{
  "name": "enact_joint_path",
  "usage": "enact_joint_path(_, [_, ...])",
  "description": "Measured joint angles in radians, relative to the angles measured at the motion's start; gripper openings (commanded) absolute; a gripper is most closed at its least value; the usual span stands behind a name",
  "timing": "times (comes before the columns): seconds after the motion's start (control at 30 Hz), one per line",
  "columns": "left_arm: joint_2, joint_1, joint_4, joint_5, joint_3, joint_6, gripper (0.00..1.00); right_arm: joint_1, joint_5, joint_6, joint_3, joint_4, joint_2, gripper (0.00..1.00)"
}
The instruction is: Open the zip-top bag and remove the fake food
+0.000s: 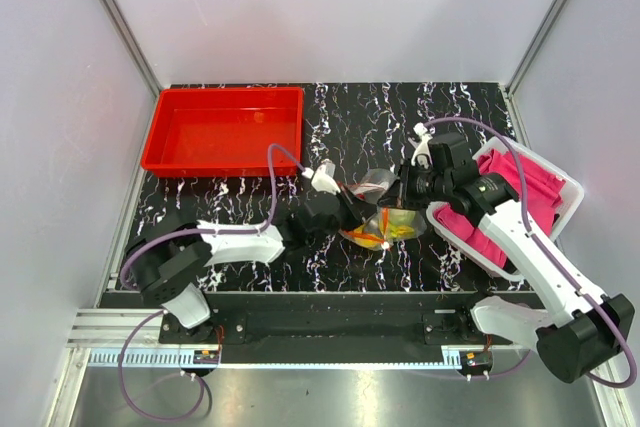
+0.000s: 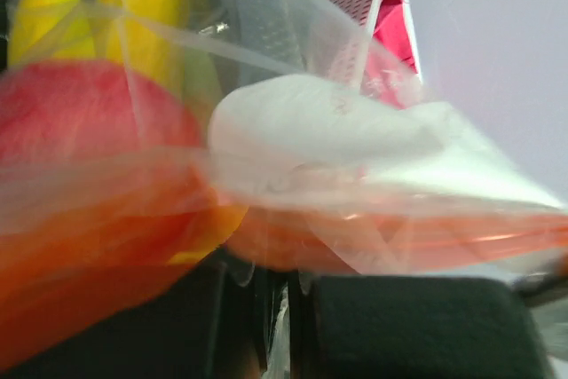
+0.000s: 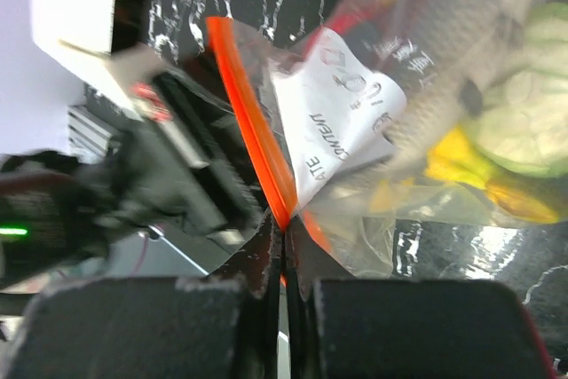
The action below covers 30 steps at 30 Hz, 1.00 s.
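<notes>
Two claws are gripping the same bag from opposite sides. The right claw [image 3: 284,295] is pressing its fingers together on the orange-red zip strip [image 3: 253,130], pinching one lip of the mouth at the strip's lower end. The left claw [image 2: 284,326] is squeezing shut on a fold of clear film, with the plastic bunching just above its pads. Each arm appears to be taking one lip, so that drawing apart is what should part the seal.

Between them the zip-top bag [image 1: 385,222] is sitting low over the black marbled table [image 1: 350,117], in front of the two arm bases; whether it is touching the surface I cannot tell. The fake food is all lying inside it: a grey fish [image 3: 453,51] and a green piece [image 3: 532,104] behind a white label [image 3: 342,122], plus a yellow banana bunch [image 2: 151,15] and a red fruit [image 2: 80,122] crowding the left camera. Nothing is out yet, so opening looks like the step in hand.

Farther out, a red tray [image 1: 225,127] is waiting at the far left, likely for the food. A white bin [image 1: 574,187] of pink cloth [image 1: 535,182] is sitting beside the right arm.
</notes>
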Motion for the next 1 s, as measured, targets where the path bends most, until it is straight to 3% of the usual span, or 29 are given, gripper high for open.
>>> enact_joint_path(0.27, [-0.089,0.028,-0.166,0.049,0.101,0.064,0.0,0.0,0.025,-0.051,-0.12,0.025,-0.066,0.0])
enact_joint_path(0.7, [-0.119,0.075,-0.331,0.413,0.115,0.135,0.0,0.001,0.184,-0.046,-0.04,0.046,-0.006,0.0])
enact_joint_path(1.0, [-0.463,0.076,-0.563,0.471,0.06,0.324,0.0,0.001,0.288,-0.055,0.055,0.014,0.071,0.0])
